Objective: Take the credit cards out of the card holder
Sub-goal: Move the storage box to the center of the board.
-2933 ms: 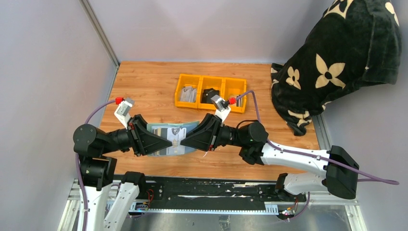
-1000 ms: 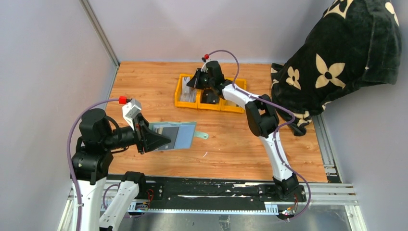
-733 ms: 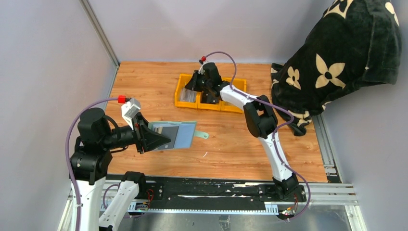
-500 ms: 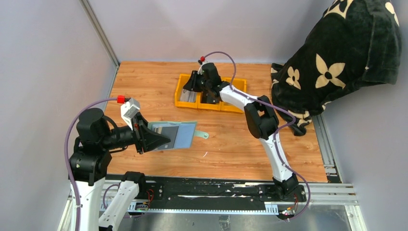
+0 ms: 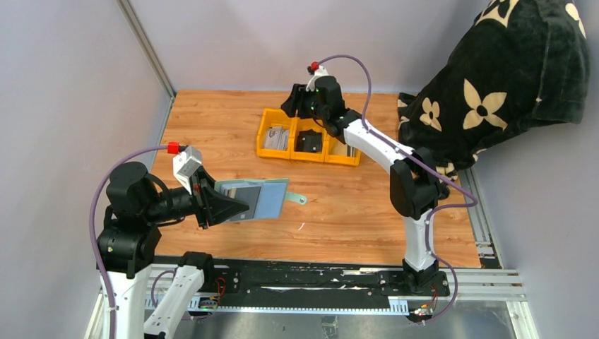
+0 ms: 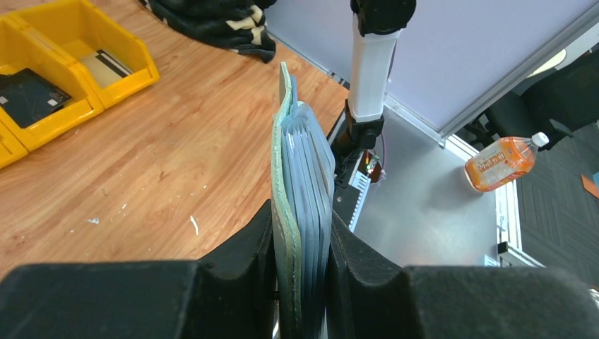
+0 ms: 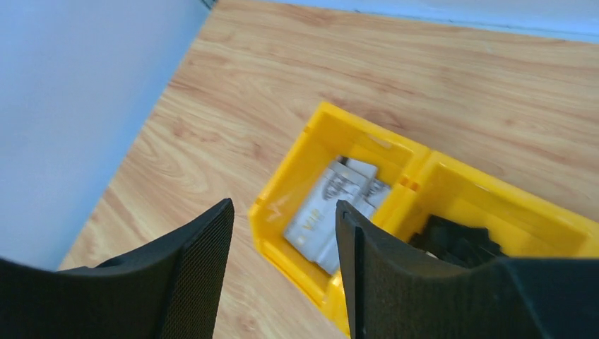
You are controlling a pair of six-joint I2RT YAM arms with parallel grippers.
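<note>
The left hand pinches the sage-green card holder by one end and holds it out to the right over the wooden surface, with the strap tab at its far end. Farther back, grey and whitish credit cards lie in the left compartment of the yellow bin. The right hand hovers over that compartment with its fingers spread, holding nothing.

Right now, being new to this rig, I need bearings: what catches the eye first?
The black flower-print cloth heaped at the far right. Then the yellow bin, far centre, cards in its left compartment, the right gripper open above it. Nearer, the left gripper clamps the green card holder.
</note>
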